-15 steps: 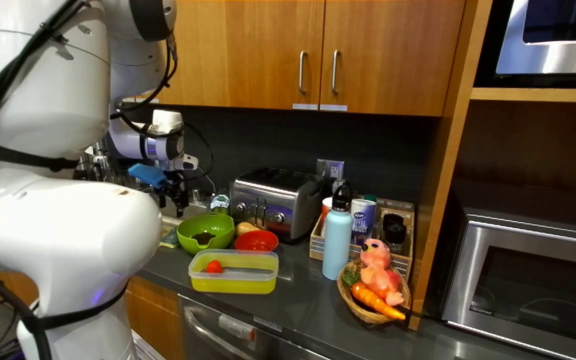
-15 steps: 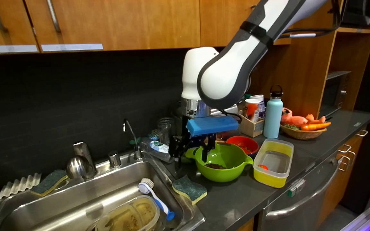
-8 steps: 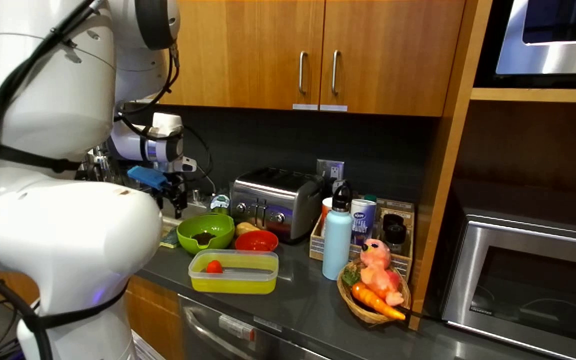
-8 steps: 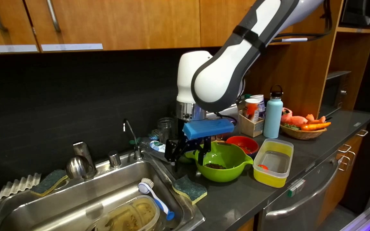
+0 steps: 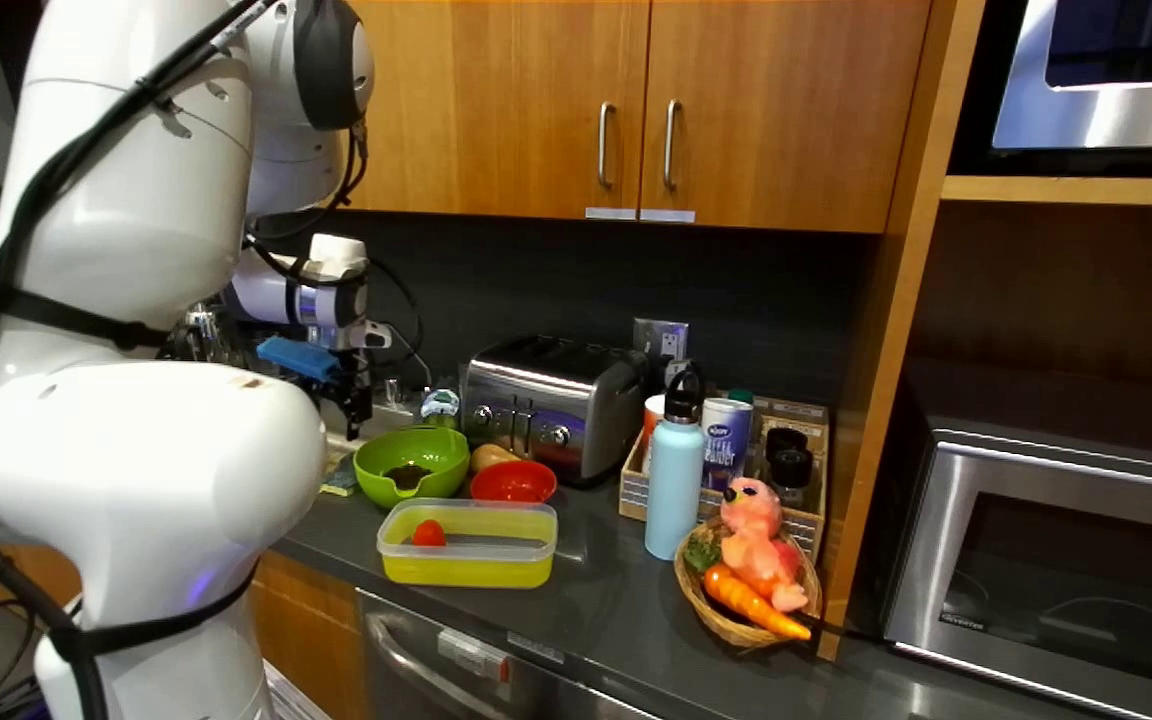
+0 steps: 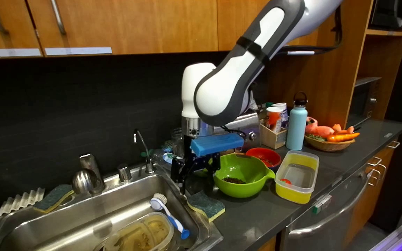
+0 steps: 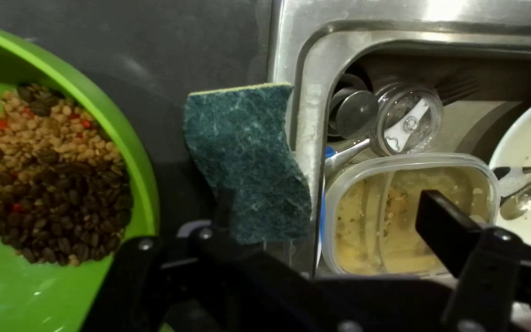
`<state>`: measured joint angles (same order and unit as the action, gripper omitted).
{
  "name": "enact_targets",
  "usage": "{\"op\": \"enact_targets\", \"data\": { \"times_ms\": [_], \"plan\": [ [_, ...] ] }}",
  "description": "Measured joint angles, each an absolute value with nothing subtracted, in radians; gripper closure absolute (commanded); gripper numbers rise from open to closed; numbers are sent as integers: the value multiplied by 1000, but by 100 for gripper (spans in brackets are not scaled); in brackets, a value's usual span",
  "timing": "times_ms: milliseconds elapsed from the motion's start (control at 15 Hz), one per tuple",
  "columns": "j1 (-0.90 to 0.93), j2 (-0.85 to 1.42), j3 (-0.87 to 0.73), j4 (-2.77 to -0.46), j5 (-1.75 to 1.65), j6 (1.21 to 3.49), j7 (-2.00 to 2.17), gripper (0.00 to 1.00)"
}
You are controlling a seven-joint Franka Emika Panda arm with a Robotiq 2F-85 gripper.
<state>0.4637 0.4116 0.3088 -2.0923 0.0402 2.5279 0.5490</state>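
The tool (image 7: 327, 205), its jaws wide apart, hung above the edge of the counter (image 6: 246, 214) beside the sink (image 7: 311, 101). The green sponge (image 7: 249, 157) lay on that edge, overlapping the sink's rim in the wrist view; the lime-green bowl (image 6: 239, 190) stood nearby.

S/steel toaster (image 5: 561, 405) at back of worktop (image 5: 596, 580), red bowl (image 5: 514, 483) in front, plastic tub (image 5: 466, 572) nr that w/ small red item (image 5: 428, 533) inside. Blue bottle (image 5: 674, 490) upright just beside wicker basket (image 5: 711, 612), which holds pink soft toy (image 5: 758, 560) & orange carrot (image 5: 751, 602). Microwave (image 5: 1046, 560) past the wood panel (image 5: 878, 400).
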Motion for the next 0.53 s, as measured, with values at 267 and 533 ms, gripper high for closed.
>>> {"op": "enact_targets", "data": {
  "times_ms": [267,533],
  "plan": [
    [468,468,309,-2026,66,2483,490,0],
    [471,525,310,-1964,91,2442,435,0]
  ]
}}
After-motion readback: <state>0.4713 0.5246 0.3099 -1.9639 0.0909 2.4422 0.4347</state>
